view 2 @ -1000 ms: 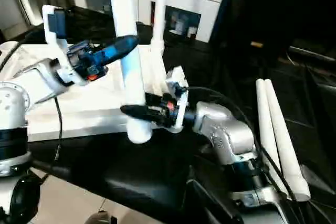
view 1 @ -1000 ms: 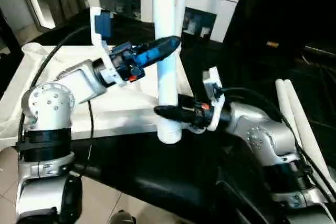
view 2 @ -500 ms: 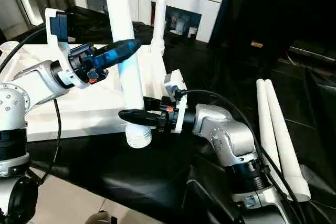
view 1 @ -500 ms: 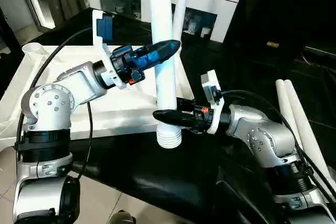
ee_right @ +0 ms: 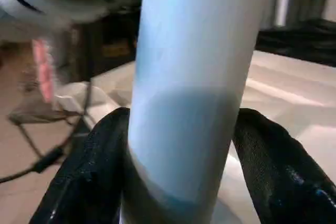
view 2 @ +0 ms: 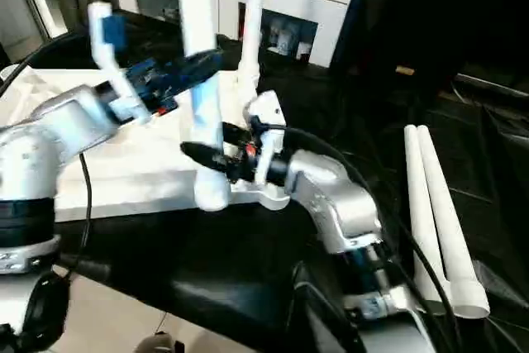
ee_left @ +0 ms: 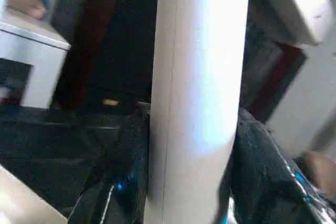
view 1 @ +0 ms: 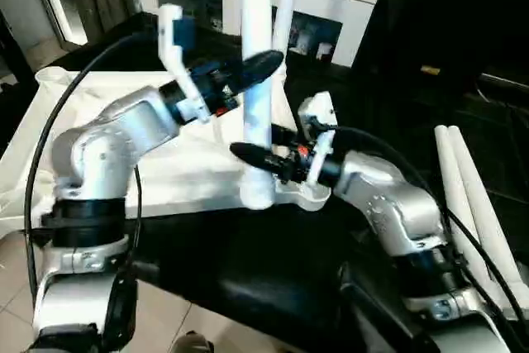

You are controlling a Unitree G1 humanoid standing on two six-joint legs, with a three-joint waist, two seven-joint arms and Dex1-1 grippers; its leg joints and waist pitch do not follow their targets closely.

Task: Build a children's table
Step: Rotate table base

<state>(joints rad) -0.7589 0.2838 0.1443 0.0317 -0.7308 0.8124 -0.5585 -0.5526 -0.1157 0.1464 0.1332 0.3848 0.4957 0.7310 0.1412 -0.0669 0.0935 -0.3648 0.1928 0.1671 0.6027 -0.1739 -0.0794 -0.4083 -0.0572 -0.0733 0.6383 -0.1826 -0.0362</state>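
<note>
The leg (view 1: 257, 80) — a long white tapered tube — stands close to upright over the near right corner of the white table top (view 1: 178, 167), which lies flat with its moulded underside up on the black-draped counter (view 1: 248, 279). Its long axis runs almost vertical, the lower end hanging at the top's near edge, just beside a round corner socket (view 1: 307, 196); whether the end already sits in a socket I cannot tell. The left claw (view 1: 252, 68) comes in from the left and has the tube between its two black fingers high up, and in the left wrist view the tube stands right between them. The right claw (view 1: 252, 155) crosses from the right and straddles the tube lower down, near the end, its fingers (ee_right: 100, 171) at either side; whether they press on it or stand a little off I cannot tell. The right claw is the nearer one to the socket end, so it likely steers the foot while the left steadies the shaft. Another leg (view 1: 283, 14) already stands upright at the far corner, and two spare legs (view 1: 475, 204) lie side by side on the counter to the right — well apart from both claws.
</note>
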